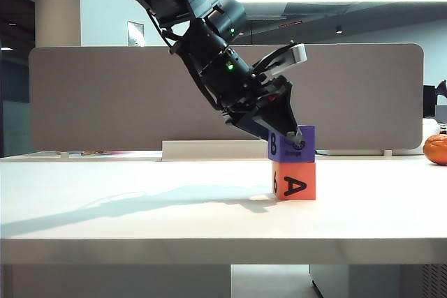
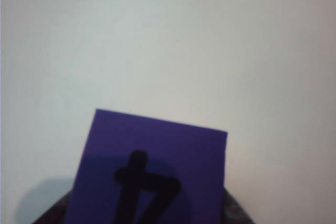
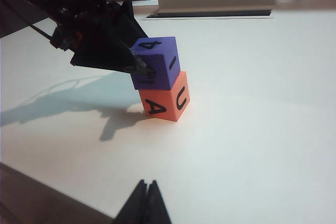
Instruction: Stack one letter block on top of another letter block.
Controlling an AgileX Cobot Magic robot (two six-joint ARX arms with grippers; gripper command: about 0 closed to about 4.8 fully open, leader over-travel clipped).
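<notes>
The purple block [image 1: 292,144] is set on the orange block [image 1: 294,181]; the left gripper [image 1: 293,135] is placed around it, grip unclear; the right gripper [image 3: 146,188] is seen pressed together.

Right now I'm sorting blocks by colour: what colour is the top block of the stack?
Purple, the top block; clearest in the right wrist view.

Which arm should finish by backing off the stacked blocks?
Left. Its claw is at the purple block, which sits on the orange block. The right claw is shut, well away from the stack at the near table edge.
</notes>
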